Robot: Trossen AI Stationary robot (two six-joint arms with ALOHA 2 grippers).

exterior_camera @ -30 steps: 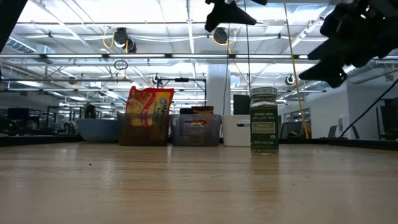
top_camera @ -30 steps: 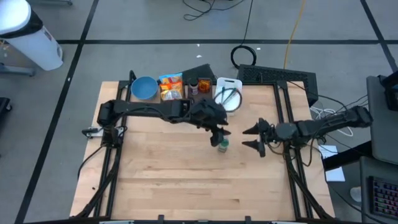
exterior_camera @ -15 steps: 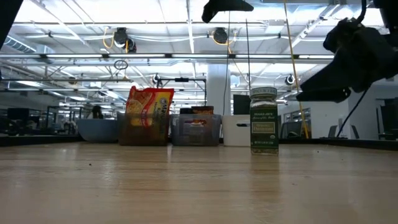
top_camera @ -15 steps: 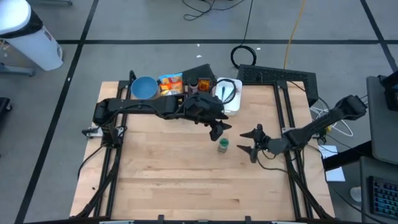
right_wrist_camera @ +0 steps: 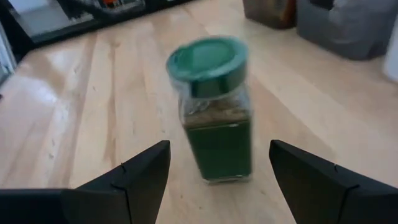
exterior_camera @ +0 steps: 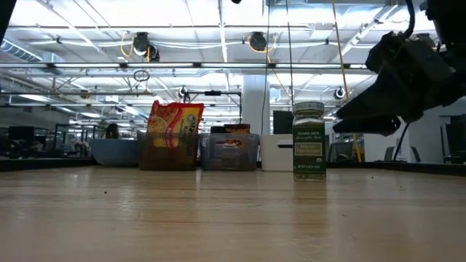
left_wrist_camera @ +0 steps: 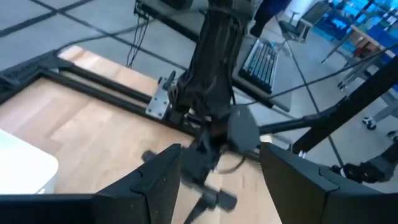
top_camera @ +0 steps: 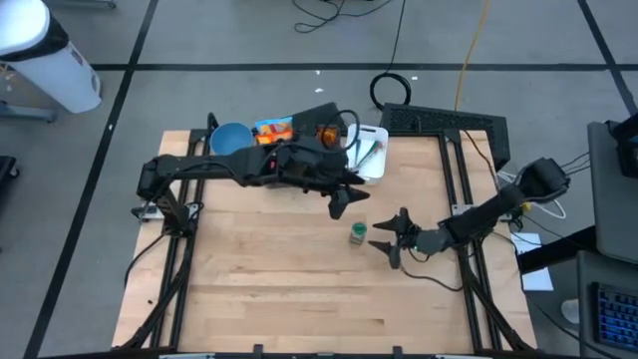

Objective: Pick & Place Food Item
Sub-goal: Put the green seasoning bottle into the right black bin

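A spice jar (top_camera: 358,233) with a green lid is found standing upright on the wooden table (top_camera: 279,289), right of centre, and is not held by either gripper. In the right wrist view the jar (right_wrist_camera: 214,109) is seen directly ahead between the two dark fingers (right_wrist_camera: 134,180), clear of both. The right gripper (top_camera: 390,239) is positioned low, just beside the jar on its right side, with jaws spread apart and empty. In the low view the jar (exterior_camera: 309,141) is seen upright, with the right gripper (exterior_camera: 364,116) near it. The left gripper (top_camera: 344,201) is held above the table just behind the jar, jaws likewise apart and gripping nothing. Along the far edge of the table a blue bowl (top_camera: 230,140), an orange snack bag (top_camera: 271,131), a dark container (top_camera: 324,133) and a white bin (top_camera: 371,150) are noted, well apart from the jar
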